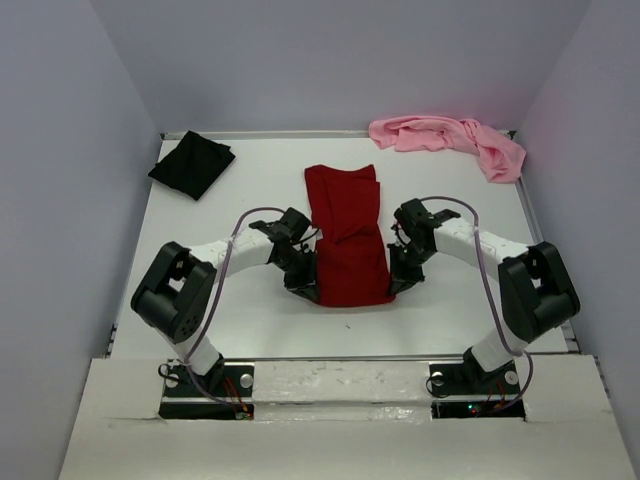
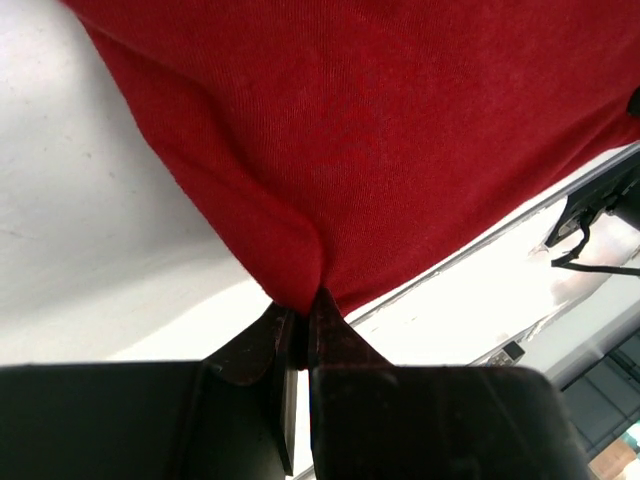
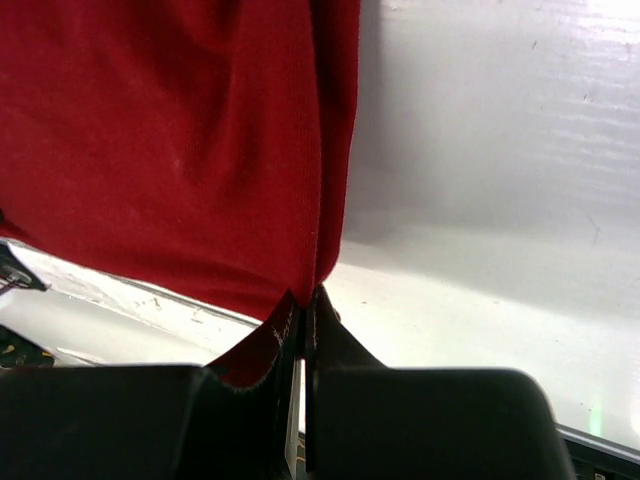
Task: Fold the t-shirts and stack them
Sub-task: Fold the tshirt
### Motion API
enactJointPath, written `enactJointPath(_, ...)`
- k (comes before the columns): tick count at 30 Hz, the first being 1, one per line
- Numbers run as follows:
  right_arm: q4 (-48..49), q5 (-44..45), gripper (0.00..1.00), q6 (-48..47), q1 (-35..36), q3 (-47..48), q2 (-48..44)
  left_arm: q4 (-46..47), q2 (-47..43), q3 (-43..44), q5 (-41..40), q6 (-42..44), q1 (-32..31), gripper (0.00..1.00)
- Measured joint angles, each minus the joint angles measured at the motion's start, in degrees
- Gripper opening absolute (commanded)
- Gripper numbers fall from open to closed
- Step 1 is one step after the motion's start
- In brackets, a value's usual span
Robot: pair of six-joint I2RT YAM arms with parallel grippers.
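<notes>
The dark red t-shirt (image 1: 346, 235) lies as a long narrow strip in the middle of the table, its near end lifted between the two arms. My left gripper (image 1: 312, 284) is shut on the shirt's near left corner, and the red cloth (image 2: 360, 140) bunches into the closed left gripper (image 2: 303, 305). My right gripper (image 1: 392, 282) is shut on the near right corner; the red cloth (image 3: 170, 150) hangs from the pinched right gripper (image 3: 305, 298). A black t-shirt (image 1: 191, 164) lies folded at the far left. A light pink t-shirt (image 1: 450, 140) lies crumpled at the far right.
White table (image 1: 250, 200) with grey walls on three sides. A raised rail (image 1: 340, 357) runs along the near edge in front of the arm bases.
</notes>
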Motion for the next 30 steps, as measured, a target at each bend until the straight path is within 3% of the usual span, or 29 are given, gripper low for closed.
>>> enactJointPath(14,-1.99,-0.55,0.00,0.68,0.28,0.35,-5.90,-3.56,-1.51,1.14,-1.88,-0.63,-0.02,0.12)
enactJointPath(26,-3.69,2.62,0.00,0.70,0.26,4.87,-7.39,-12.33,-2.56,16.02,-8.57,-1.01,0.04,0.12)
enactJointPath(30,-4.15,4.00,0.00,0.68,0.26,7.15,-7.58,-13.55,-2.58,17.29,-9.51,-1.01,0.13,0.12)
